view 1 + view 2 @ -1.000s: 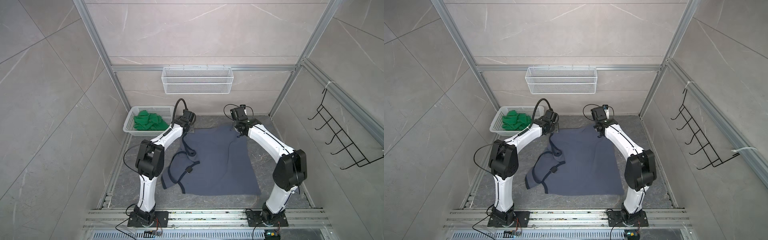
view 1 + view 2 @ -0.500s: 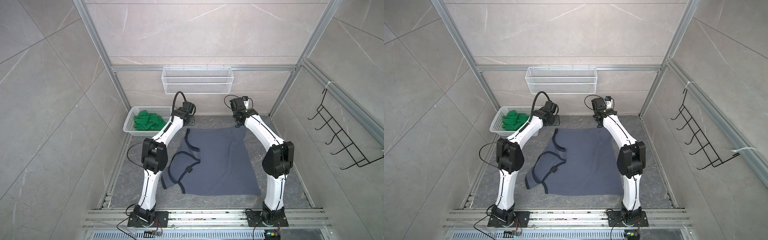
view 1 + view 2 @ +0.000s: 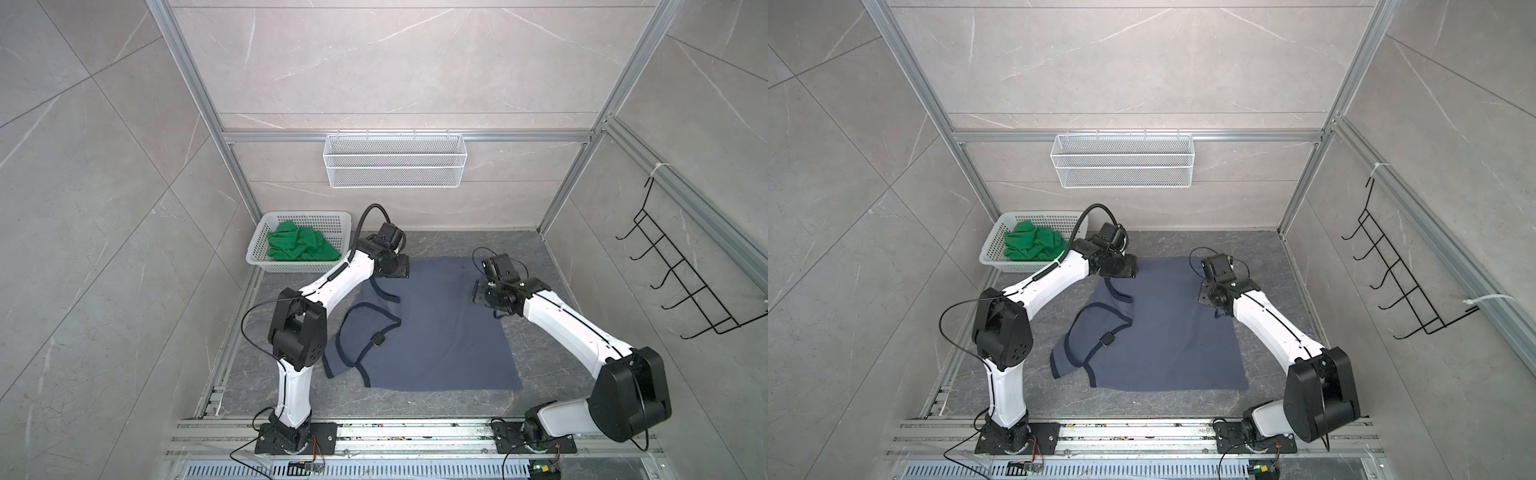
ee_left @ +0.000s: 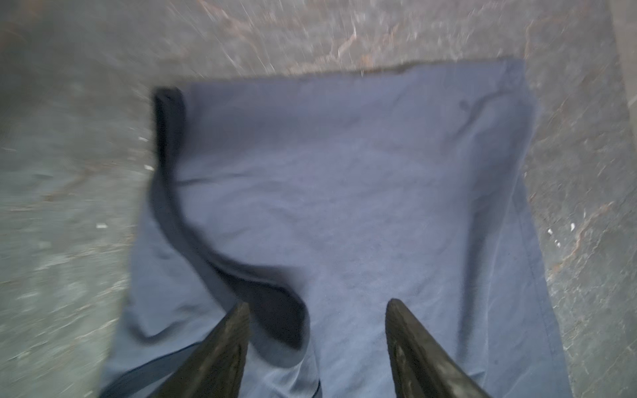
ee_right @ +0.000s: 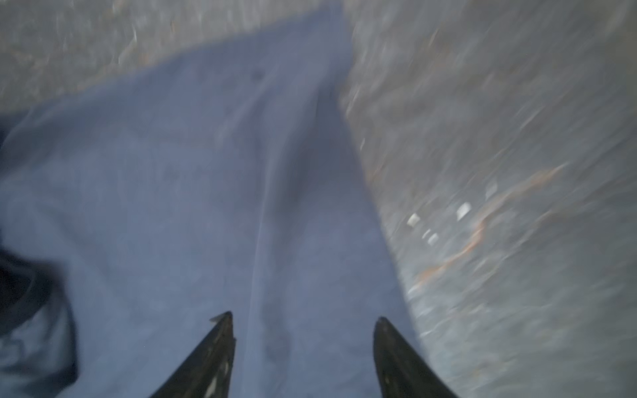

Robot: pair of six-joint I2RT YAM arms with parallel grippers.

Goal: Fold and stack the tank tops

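**Blue top flat, fingers empty**

Slate-blue cloth tank top w/ dark trim (image 3: pixel 436 332) lies spread on grey table (image 3: pixel 540 399). Bright green cloth tank top (image 3: pixel 299 247) sits bunched in white perforated plastic basket (image 3: pixel 255 257) at 10 o'clock. Left fingers (image 4: pixel 227 344) & right fingers (image 5: pixel 217 351) hang spread apart, holding nothing, over blue top's 11 & 1 o'clock corners. We judge it light, limp, not slippery. We'd pinch edge corners, not loose straps at 9.

A white perforated basket (image 3: pixel 257 246) stood at the far left corner of the dark marbled tabletop (image 3: pixel 440 246). A white wire-mesh tray (image 3: pixel 395 166) hung on the back wall. A black wire hook rack (image 3: pixel 681 266) was fixed to the right-hand wall.
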